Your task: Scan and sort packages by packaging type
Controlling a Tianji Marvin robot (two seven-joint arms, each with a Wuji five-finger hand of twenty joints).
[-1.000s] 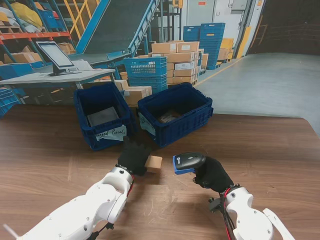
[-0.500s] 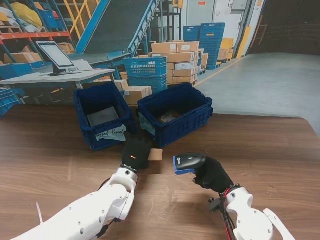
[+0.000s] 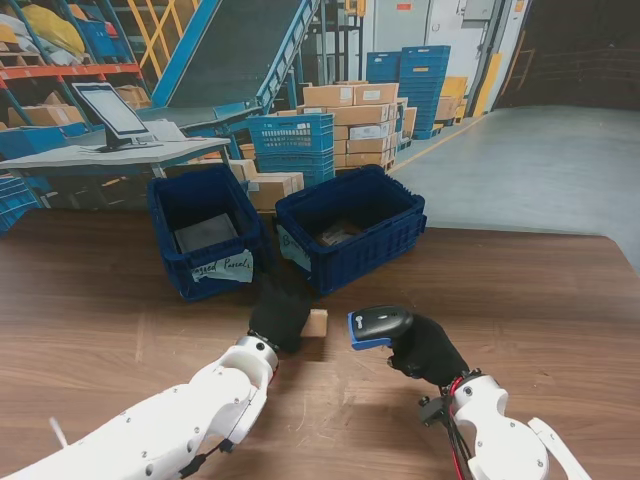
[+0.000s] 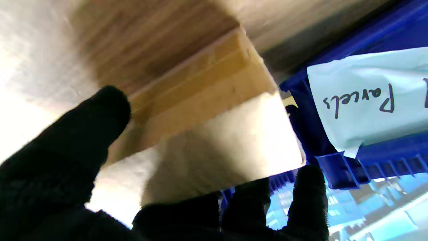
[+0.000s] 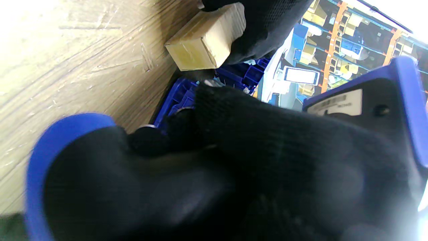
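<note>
A blue and black plastic scanner (image 3: 378,325) is held tight in the black-gloved right hand (image 3: 423,348). A small brown cardboard box (image 3: 314,323) is in the opening black-gloved left hand (image 3: 279,314), thumb on one side and fingers (image 4: 307,194) on the other. Just past the fingertips, a dark blue plastic crate (image 3: 205,232) with a white paper label (image 4: 371,100) is seen.

Wooden table (image 3: 100,300), monitor (image 3: 108,112) on grey desk (image 3: 100,156), stacked cardboard boxes (image 3: 360,120), blue conveyor (image 3: 240,50)

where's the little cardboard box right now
In the stand's view the small cardboard box is near table centre, in the opening left hand, just left of the barcode scanner.
</note>
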